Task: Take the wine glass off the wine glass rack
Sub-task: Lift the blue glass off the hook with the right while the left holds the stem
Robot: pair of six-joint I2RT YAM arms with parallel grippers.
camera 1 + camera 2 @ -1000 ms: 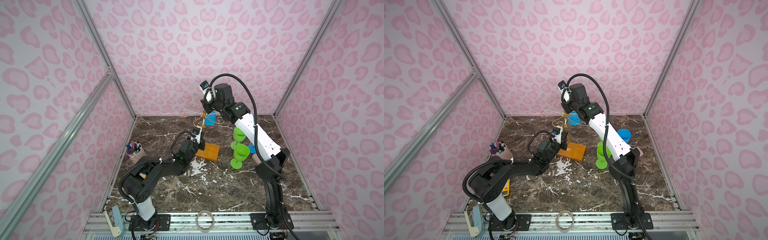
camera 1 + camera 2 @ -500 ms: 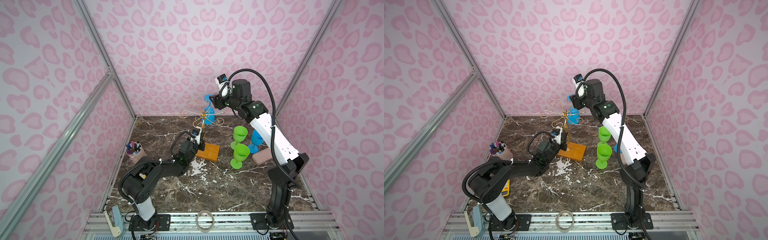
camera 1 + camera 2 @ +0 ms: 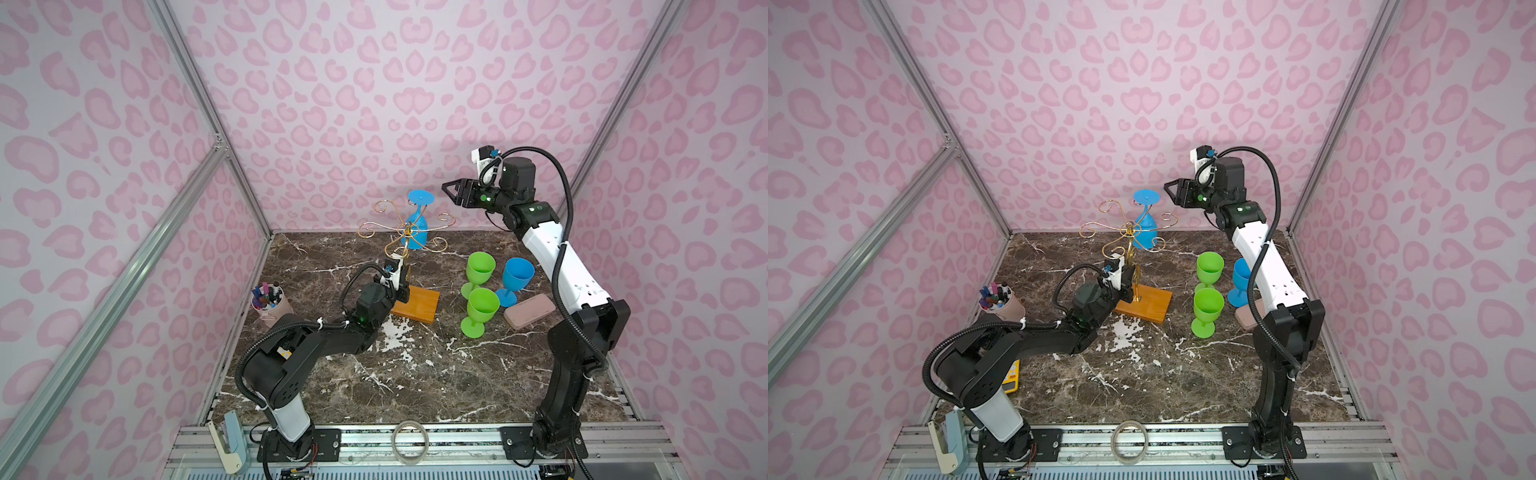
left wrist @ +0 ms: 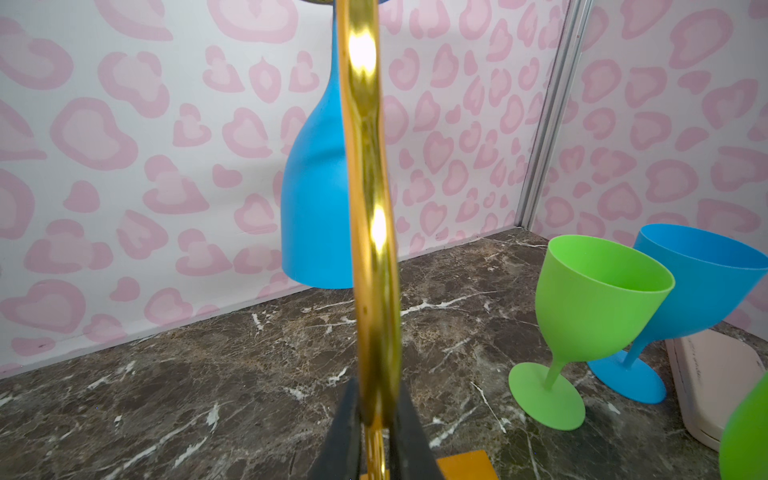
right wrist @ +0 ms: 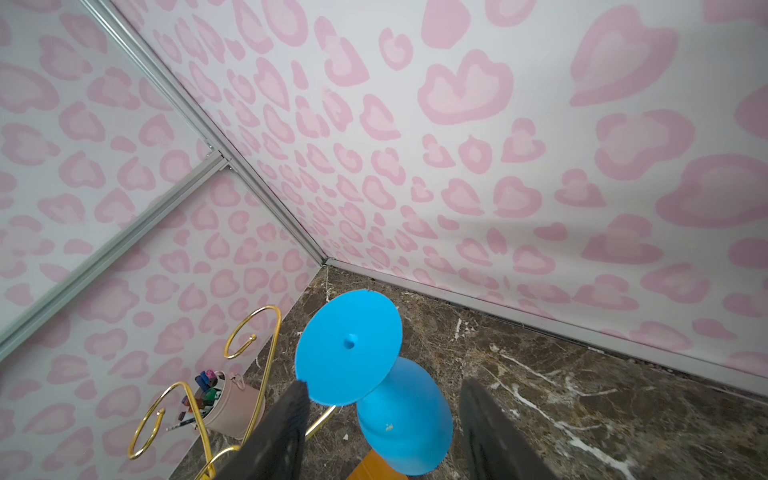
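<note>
The rack [image 3: 404, 235] stood toward the far side of the marble surface [image 3: 415, 382], a little left of the middle, with its orange wooden base flat on the marble. The glass [image 3: 417, 232], a blue one, hung upside down from an arm on the far side of the rack. Its round foot sat uppermost above the gold curls and its bowl opened downward, clear of the surface. In the left wrist view the bowl [image 4: 311, 208] showed just behind the gold post [image 4: 370, 208].

The left hand [image 3: 402, 289] was clamped on the rack's post about halfway up, well above the base. In the left wrist view its dark fingers [image 4: 345, 415] pressed the post from either side.

The right hand [image 3: 451, 193] was raised high, just right of the glass's foot and about level with it. Both top views showed a gap between them. Its jaws were apart and held nothing. In the right wrist view the fingers [image 5: 286, 432] stood wide, with the foot and bowl of the glass [image 5: 349, 345] seen between them.

Right of the rack, a far green glass [image 3: 481, 268], a near green glass [image 3: 482, 307] and another blue glass [image 3: 517, 272] stood upright, close together. A pink case [image 3: 528, 311] lay just beside them. A pen cup [image 3: 270, 301] stood at the left edge.
</note>
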